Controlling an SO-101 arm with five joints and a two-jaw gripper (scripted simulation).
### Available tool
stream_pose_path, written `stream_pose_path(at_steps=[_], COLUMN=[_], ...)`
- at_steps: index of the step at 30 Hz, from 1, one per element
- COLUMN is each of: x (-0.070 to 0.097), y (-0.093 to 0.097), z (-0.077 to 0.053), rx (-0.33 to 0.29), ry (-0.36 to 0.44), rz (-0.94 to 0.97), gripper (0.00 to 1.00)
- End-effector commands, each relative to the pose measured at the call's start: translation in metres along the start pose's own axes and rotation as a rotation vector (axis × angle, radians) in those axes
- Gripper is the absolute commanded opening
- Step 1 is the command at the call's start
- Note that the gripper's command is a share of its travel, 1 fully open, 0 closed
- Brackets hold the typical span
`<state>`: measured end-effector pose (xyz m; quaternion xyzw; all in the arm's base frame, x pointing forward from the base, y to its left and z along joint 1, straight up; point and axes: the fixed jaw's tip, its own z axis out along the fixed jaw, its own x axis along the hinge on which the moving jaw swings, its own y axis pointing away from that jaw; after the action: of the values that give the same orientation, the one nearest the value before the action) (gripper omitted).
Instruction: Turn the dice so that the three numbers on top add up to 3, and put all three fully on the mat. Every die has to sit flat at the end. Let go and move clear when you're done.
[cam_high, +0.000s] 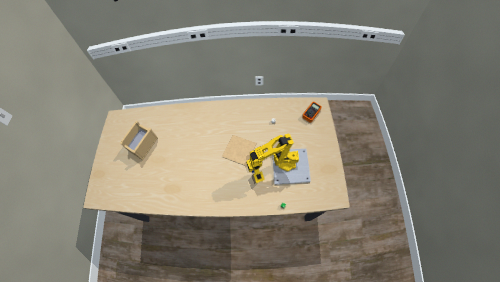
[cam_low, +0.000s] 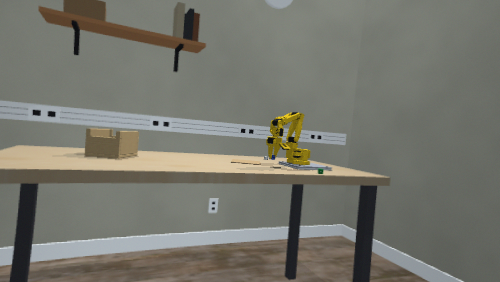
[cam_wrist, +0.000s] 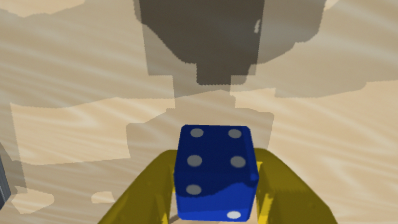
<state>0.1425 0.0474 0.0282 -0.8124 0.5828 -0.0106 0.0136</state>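
The light wooden table (cam_high: 175, 170) carries a tan mat (cam_high: 239, 149) near its middle. A cardboard box (cam_high: 139, 140) sits toward the left edge, an orange multimeter (cam_high: 311, 111) in the far right corner, a white die (cam_high: 273, 120) near the far edge, a green die (cam_high: 283, 205) at the near edge, and a grey base plate (cam_high: 301, 176) toward the right.

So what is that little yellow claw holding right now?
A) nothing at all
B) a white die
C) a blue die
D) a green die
C. In the wrist view the gripper is closed around a blue die, while the green die and the white die lie apart on the table.
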Motion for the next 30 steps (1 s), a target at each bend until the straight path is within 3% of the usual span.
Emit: stream_pose_path(at_steps=[1, 30], x=[0.001, 0.001], y=[0.004, 0.004], z=[0.005, 0.016], rx=[-0.024, -0.024], ry=[-0.001, -0.001], rz=[0.005, 0.005], gripper=[0.0, 0.0])
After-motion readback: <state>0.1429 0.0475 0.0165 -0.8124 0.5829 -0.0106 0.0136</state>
